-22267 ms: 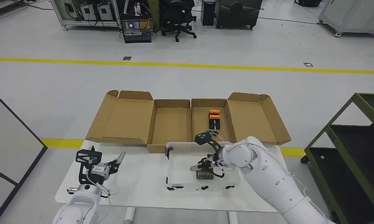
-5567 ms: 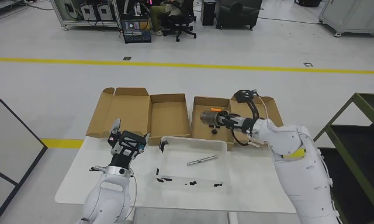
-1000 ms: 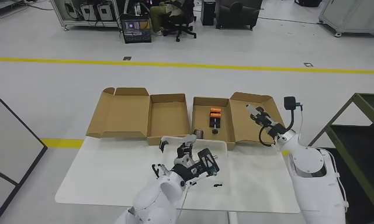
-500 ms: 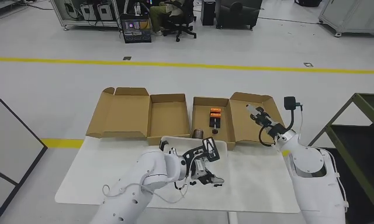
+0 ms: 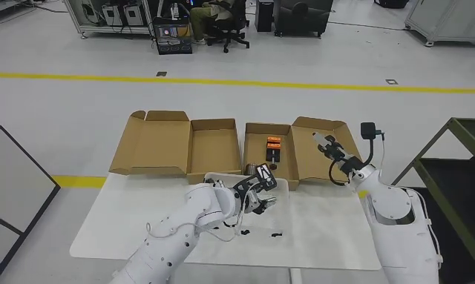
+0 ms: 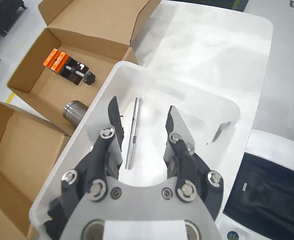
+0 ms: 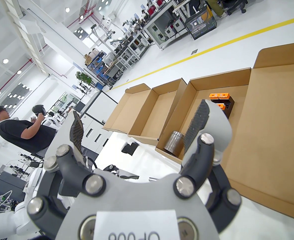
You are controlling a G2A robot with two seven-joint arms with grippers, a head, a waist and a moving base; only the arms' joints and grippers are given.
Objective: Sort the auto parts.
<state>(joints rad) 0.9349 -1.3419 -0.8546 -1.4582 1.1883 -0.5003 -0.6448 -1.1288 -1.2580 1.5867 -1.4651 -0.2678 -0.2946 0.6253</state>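
- Left end effector is hovering wide open and empty over the metal rod — which is lying loose in the white tub on the bench.
- Right end effector is hanging open beside the cardboard box — gripping nothing.

You see the rod lying in the tray on the table; the left box and right box stand behind it; the right box holds the cylinder, with the vise behind.
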